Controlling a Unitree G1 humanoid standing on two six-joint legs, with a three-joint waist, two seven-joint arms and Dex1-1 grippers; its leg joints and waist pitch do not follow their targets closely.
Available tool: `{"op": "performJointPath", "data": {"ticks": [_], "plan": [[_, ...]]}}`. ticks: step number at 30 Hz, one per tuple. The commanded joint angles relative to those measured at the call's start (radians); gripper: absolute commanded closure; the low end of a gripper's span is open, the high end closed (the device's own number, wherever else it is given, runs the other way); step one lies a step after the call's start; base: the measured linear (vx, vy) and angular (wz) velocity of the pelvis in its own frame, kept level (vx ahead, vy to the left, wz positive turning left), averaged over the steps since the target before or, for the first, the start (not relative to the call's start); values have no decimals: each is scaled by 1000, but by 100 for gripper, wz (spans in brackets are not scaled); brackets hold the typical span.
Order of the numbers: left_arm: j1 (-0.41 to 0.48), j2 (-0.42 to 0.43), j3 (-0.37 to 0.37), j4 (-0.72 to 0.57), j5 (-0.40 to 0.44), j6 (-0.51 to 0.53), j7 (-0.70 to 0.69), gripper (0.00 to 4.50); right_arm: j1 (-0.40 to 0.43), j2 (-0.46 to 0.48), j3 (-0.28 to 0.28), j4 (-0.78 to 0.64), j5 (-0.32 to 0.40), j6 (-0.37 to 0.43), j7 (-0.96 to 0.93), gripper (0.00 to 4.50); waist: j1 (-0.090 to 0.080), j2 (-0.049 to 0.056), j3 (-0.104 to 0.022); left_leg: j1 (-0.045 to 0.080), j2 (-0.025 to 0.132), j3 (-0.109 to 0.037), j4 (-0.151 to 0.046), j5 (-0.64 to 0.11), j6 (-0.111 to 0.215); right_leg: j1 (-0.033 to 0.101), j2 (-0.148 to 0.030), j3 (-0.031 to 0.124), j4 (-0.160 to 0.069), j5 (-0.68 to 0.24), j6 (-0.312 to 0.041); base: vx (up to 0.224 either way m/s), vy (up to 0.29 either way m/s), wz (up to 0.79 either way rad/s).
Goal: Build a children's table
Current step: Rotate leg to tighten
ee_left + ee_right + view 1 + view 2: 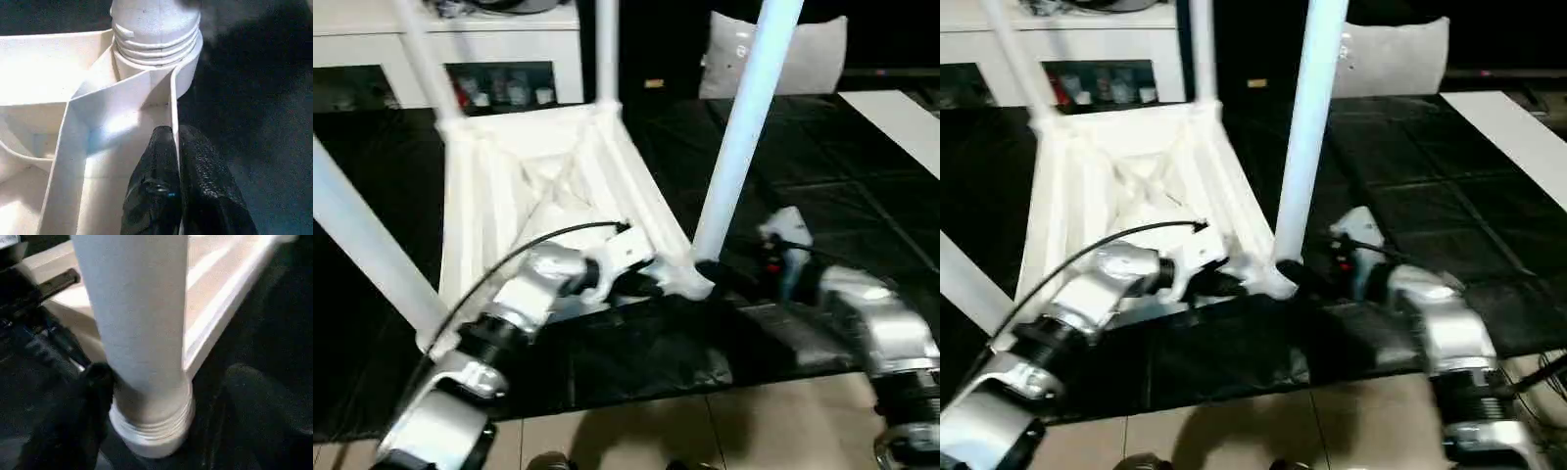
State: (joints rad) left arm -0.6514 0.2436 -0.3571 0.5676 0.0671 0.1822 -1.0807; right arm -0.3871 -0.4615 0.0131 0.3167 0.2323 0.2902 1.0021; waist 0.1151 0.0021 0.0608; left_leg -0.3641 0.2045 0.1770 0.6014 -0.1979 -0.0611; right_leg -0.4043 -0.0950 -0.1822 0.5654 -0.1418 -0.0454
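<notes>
On the black-covered counter lies the ribbed white tabletop, upside down, tube legs up. At its five-o'clock corner the left claw clenches a thin rib; the right claw stands released around the smooth tapered leg, threaded at its base.

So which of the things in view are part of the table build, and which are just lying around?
Part of the job:
- tabletop, upside down on the black work table
- near-right leg in its corner socket
- the other legs
- left tool, pinching the tabletop's rim
- right tool, around that leg's base

Lying about:
- white cushion
- white shelf unit with small items
</notes>
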Motion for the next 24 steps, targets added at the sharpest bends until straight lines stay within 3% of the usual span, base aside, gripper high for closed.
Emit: {"op": "performJointPath", "data": {"ticks": [1, 6, 12, 19, 24], "plan": [[-3, 4, -42, -39, -18, -49, -87, 450, 2, -26, 14, -21, 6, -27, 73, 60, 6, -11, -81, 12, 40, -10, -62, -121, 87, 67, -84, 74, -71, -349, -76, 0, 0, 0], [-26, 51, -92, 0, -8, -153, -227, 450, 1, -99, 72, -24, 60, -58, 316, 92, 26, -15, -80, 18, 44, -9, -65, -143, 85, 64, -83, 78, -72, -383, -68, 0, 0, 0], [-39, 67, -123, -7, -10, -198, -320, 450, -23, -111, 117, -3, 68, -63, 430, 140, 47, -15, -84, 15, 47, -9, -63, -111, 85, 65, -84, 81, -62, -344, -85, 0, 0, 0], [-46, 61, -133, -3, -6, -225, -347, 450, -43, -99, 152, 29, 57, -83, 471, 212, 52, -17, -86, 14, 46, -9, -63, -106, 77, 66, -85, 81, -60, -342, -89, 0, 0, 0], [-47, 63, -128, 13, -3, -226, -341, 450, -36, -103, 163, 4, 75, -38, 505, 235, 53, -18, -85, 12, 45, -10, -62, -105, 73, 67, -84, 80, -61, -357, -76, 0, 0, 0]]}}
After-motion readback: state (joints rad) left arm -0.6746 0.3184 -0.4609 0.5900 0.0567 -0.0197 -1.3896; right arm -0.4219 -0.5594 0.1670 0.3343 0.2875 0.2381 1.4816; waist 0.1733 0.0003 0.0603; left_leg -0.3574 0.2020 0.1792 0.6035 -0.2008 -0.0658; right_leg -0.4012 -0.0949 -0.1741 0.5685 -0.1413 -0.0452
